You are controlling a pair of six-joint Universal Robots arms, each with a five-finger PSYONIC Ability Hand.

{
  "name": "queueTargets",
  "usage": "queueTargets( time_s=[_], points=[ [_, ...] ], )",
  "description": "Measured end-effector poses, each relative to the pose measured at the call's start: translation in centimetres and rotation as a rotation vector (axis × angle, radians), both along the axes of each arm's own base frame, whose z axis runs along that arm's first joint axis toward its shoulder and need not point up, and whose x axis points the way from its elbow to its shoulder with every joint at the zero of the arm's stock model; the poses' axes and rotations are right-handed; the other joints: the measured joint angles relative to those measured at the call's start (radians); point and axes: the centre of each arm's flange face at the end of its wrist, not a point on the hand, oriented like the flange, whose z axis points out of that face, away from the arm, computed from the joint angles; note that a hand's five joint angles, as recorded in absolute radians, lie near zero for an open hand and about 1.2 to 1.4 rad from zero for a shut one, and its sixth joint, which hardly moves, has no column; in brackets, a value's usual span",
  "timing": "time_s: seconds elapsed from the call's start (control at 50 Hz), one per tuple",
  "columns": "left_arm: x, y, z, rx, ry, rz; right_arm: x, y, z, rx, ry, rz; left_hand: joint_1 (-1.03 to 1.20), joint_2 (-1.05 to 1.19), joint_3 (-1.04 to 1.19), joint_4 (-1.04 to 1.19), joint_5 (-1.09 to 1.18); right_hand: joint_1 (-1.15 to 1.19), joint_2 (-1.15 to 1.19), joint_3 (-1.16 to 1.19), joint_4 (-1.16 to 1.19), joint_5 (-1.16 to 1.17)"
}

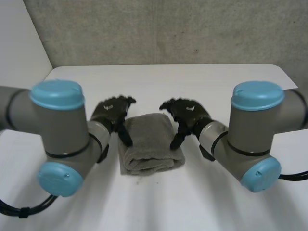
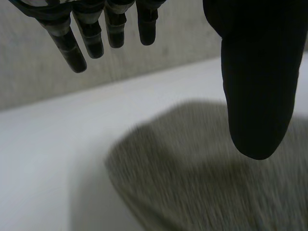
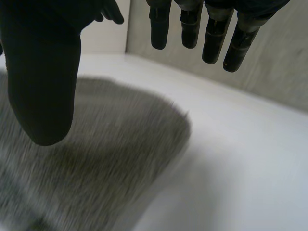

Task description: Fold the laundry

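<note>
A grey towel (image 1: 149,143), folded into a thick rectangle, lies on the white table (image 1: 159,82) between my two arms. My left hand (image 1: 111,113) hovers over its left edge, open, with its thumb over the cloth (image 2: 207,187) and its fingers (image 2: 91,33) straight above bare table. On the other side my right hand (image 1: 188,115) is over the towel's right edge, also open. There its thumb hangs above the towel (image 3: 96,163) and its fingers (image 3: 211,33) point past it. Neither hand holds the cloth.
A grey wall (image 1: 163,29) runs along the table's far edge. Bare white tabletop lies on both sides of the towel and beyond it.
</note>
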Motion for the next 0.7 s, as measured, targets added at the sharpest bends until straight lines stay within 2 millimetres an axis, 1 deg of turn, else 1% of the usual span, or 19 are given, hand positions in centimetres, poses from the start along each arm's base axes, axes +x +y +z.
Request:
queueTargets(
  time_s=[0.02,0.1,0.22,0.3,0.34,0.38,0.44,0.46,0.48,0.5,0.52,0.54,0.56,0.58,0.6,0.64,0.66,0.68,0.7],
  points=[
    [-0.1,0.1,-0.8,0.016,-0.015,0.003,0.1,0.0,-1.0,0.029,0.017,0.011,0.000,0.000,0.000,0.000,0.000,0.000,0.000,0.000,0.000,0.000],
    [0.0,0.1,-3.0,0.060,-0.058,0.016,0.4,-0.1,-3.0,0.070,0.050,0.036,0.000,0.000,0.000,0.000,0.000,0.000,0.000,0.000,0.000,0.000],
    [0.2,0.3,-5.5,0.107,-0.115,0.020,0.7,-0.2,-5.2,0.074,0.108,0.063,0.000,0.000,0.000,0.000,-0.001,0.000,0.000,0.000,0.000,0.000],
    [0.2,0.3,-5.7,0.109,-0.127,0.017,0.7,-0.2,-5.4,0.063,0.125,0.066,-0.001,0.000,0.000,0.000,-0.002,0.000,0.000,0.000,0.000,0.000],
    [0.2,0.4,-5.6,0.097,-0.143,0.008,0.6,-0.4,-4.7,0.025,0.140,0.064,-0.006,0.000,0.000,0.000,-0.002,0.000,0.000,0.000,0.000,-0.010],
    [0.1,0.4,-4.6,0.073,-0.138,0.002,0.4,-0.6,-3.2,-0.014,0.132,0.051,-0.006,0.000,0.000,0.000,-0.002,0.000,0.000,0.000,0.000,-0.010],
    [0.0,0.5,-2.1,0.017,-0.110,-0.002,-0.3,-1.2,-0.2,-0.083,0.108,0.010,-0.006,0.000,0.000,0.000,-0.002,0.000,0.000,0.000,0.000,-0.010],
    [0.0,0.6,-0.2,-0.022,-0.086,-0.001,-0.9,-1.6,1.9,-0.128,0.089,-0.027,-0.006,0.000,0.000,0.000,-0.002,0.000,0.000,0.000,0.000,-0.010],
    [0.1,0.6,0.6,-0.038,-0.076,0.000,-1.3,-1.7,2.7,-0.146,0.082,-0.045,-0.006,0.000,0.000,0.000,-0.002,0.000,0.000,0.000,0.000,-0.010],
    [0.3,0.8,2.5,-0.074,-0.051,0.003,-2.1,-2.2,4.7,-0.190,0.062,-0.089,-0.006,0.000,0.000,0.000,-0.002,0.000,0.000,0.000,0.000,-0.010],
    [0.4,0.9,3.6,-0.095,-0.036,0.005,-2.5,-2.3,5.7,-0.212,0.053,-0.114,-0.006,0.000,0.000,0.000,-0.002,0.000,0.000,0.000,0.000,-0.010],
    [0.4,0.9,3.6,-0.095,-0.036,0.005,-2.5,-2.3,5.7,-0.212,0.053,-0.114,-0.006,0.000,0.000,0.000,-0.002,0.000,0.000,0.000,0.000,-0.010],
    [0.8,1.2,5.9,-0.135,-0.008,0.011,-3.5,-2.7,7.7,-0.254,0.035,-0.167,-0.006,0.000,0.000,0.000,-0.002,0.000,0.000,0.000,0.000,-0.010],
    [1.0,1.3,7.4,-0.160,0.011,0.016,-4.1,-2.9,8.8,-0.277,0.025,-0.196,-0.006,0.000,0.000,0.000,-0.002,0.000,0.000,0.000,0.000,-0.010],
    [1.7,1.6,10.1,-0.204,0.042,0.030,-5.5,-3.2,11.2,-0.329,0.005,-0.273,-0.006,0.000,0.000,0.000,-0.002,0.000,0.000,0.000,0.000,-0.010],
    [2.3,1.8,11.9,-0.232,0.061,0.042,-6.4,-3.4,12.6,-0.357,-0.004,-0.322,-0.006,0.000,0.000,0.000,-0.002,0.000,0.000,0.000,0.000,-0.010],
    [3.1,2.1,13.8,-0.259,0.078,0.058,-7.1,-3.4,13.6,-0.374,-0.010,-0.354,-0.006,0.000,0.000,0.000,-0.002,0.000,0.000,0.000,0.000,-0.010],
    [3.9,2.3,15.6,-0.281,0.091,0.077,-8.6,-3.3,15.7,-0.405,-0.017,-0.428,-0.006,0.000,0.000,0.000,-0.002,0.000,0.000,0.000,0.000,-0.010],
    [4.3,2.4,16.2,-0.287,0.094,0.085,-9.0,-3.3,16.2,-0.410,-0.018,-0.445,-0.006,0.000,0.000,0.000,-0.002,0.000,0.000,0.000,0.000,-0.010]
  ],
)
